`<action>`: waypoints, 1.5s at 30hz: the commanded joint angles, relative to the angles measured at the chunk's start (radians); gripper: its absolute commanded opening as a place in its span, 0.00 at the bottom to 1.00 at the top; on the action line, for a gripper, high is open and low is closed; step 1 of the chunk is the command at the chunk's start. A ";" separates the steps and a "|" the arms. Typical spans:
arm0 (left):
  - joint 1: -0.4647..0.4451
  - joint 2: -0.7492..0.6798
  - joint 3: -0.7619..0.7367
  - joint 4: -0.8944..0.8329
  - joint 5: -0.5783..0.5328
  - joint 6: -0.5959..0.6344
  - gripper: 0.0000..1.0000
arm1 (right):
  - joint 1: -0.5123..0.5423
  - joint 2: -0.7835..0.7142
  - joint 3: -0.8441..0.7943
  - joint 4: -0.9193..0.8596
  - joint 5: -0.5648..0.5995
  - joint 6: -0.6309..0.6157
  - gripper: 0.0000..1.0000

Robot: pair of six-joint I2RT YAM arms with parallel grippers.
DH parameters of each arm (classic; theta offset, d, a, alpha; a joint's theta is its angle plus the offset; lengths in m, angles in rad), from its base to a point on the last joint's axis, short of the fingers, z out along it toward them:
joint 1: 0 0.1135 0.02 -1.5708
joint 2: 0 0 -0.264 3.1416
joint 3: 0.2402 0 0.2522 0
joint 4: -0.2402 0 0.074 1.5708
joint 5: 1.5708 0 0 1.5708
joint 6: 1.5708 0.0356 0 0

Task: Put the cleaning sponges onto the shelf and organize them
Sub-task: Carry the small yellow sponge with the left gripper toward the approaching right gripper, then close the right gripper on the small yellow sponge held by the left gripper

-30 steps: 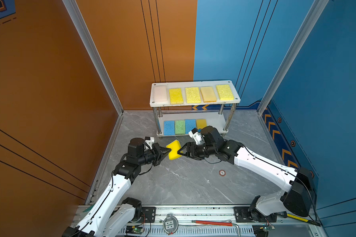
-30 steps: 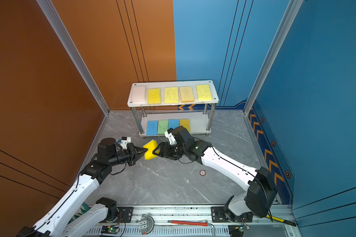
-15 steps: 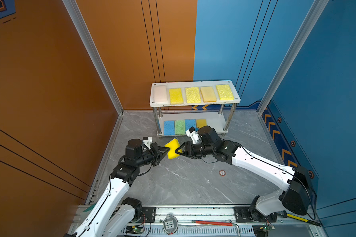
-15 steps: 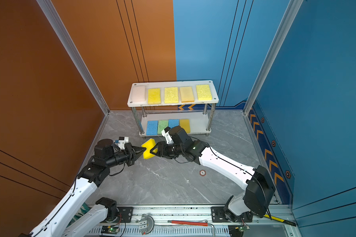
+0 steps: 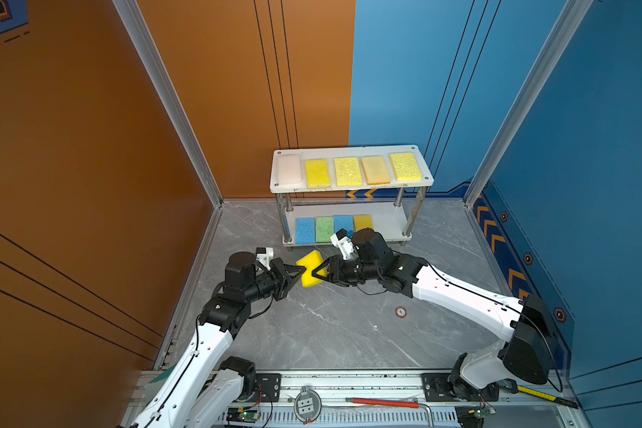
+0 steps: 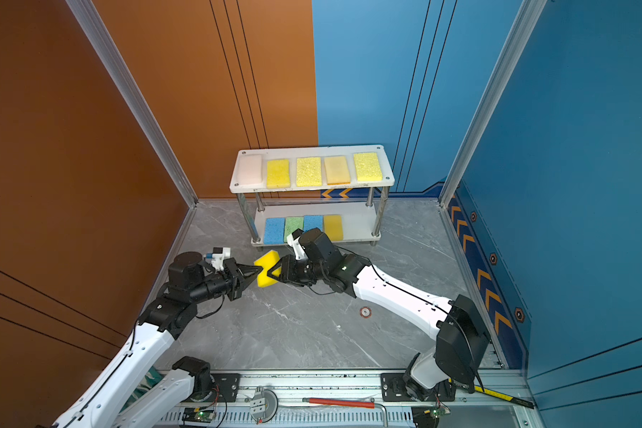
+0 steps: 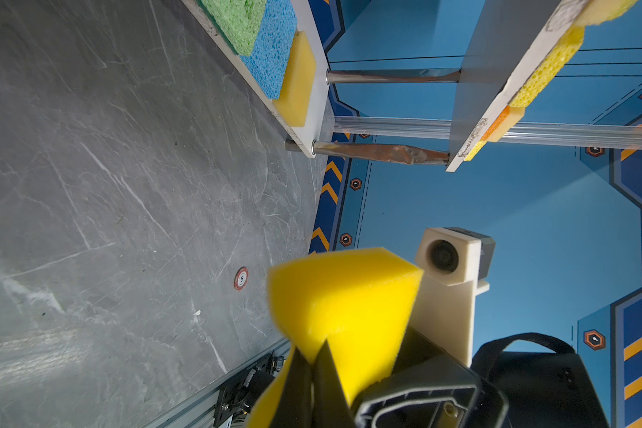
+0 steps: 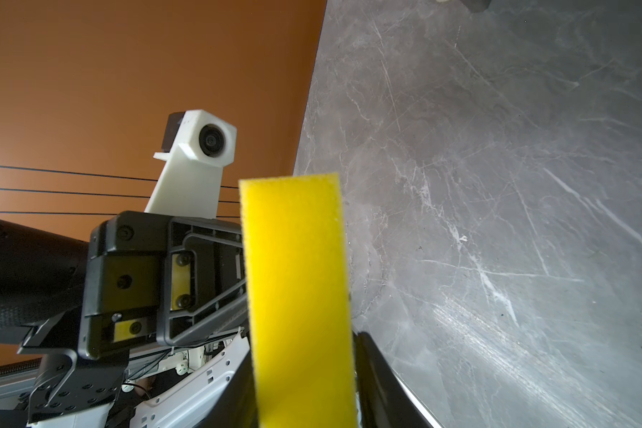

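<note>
Shelf [image 5: 351,188]: 2 white boards on metal posts, at back of grey tabletop [image 5: 330,333].

Top board: 5 sponges, flat, in a row w/ small gaps. L to R: pale pink sponge [image 5: 289,169], yellow sponge 2 [image 5: 317,173], yellow sponge 3 [image 5: 347,171], orange-yellow sponge [image 5: 375,170], yellow sponge 5 [image 5: 405,166].

Lower board: 4 sponges, flat, edge to edge toward its left side. L to R: blue sponge A [image 5: 304,230], green sponge [image 5: 324,228], blue sponge B [image 5: 343,223], lower yellow sponge [image 5: 363,221].

Count: 10 total. 6 yellow/orange-yellow, 2 blue, 1 green, 1 pale pink. 9 on shelf, 1 off it.

No. 10, the held sponge [image 5: 309,264]: in front of shelf, near lower board's left front corner, clear of tabletop, between my two grippers. Bright yellow, fine smooth foam, thick block, tilted.

My L gripper [image 5: 304,273] was clamped tight on one end; foam squashed into a notch at the tips.

My R gripper [image 5: 313,274] sat at the opposite end, fingers either side of the block, right against the foam. Couldn't tell if they were pressing.
</note>
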 commanded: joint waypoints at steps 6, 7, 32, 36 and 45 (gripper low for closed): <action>0.026 -0.028 -0.020 -0.003 0.005 -0.008 0.00 | 0.009 -0.001 0.025 0.018 0.036 0.010 0.32; 0.028 -0.028 -0.020 -0.002 0.007 -0.008 0.00 | 0.008 -0.001 0.023 0.018 0.038 0.010 0.31; 0.159 -0.100 -0.064 0.151 0.165 -0.084 0.76 | -0.070 -0.011 0.029 0.026 -0.192 0.013 0.20; 0.150 -0.088 -0.050 0.161 0.173 -0.083 0.76 | -0.077 -0.016 -0.024 0.180 -0.244 0.113 0.20; 0.114 -0.096 -0.042 0.217 0.156 -0.094 0.74 | -0.056 0.041 -0.061 0.488 -0.365 0.333 0.20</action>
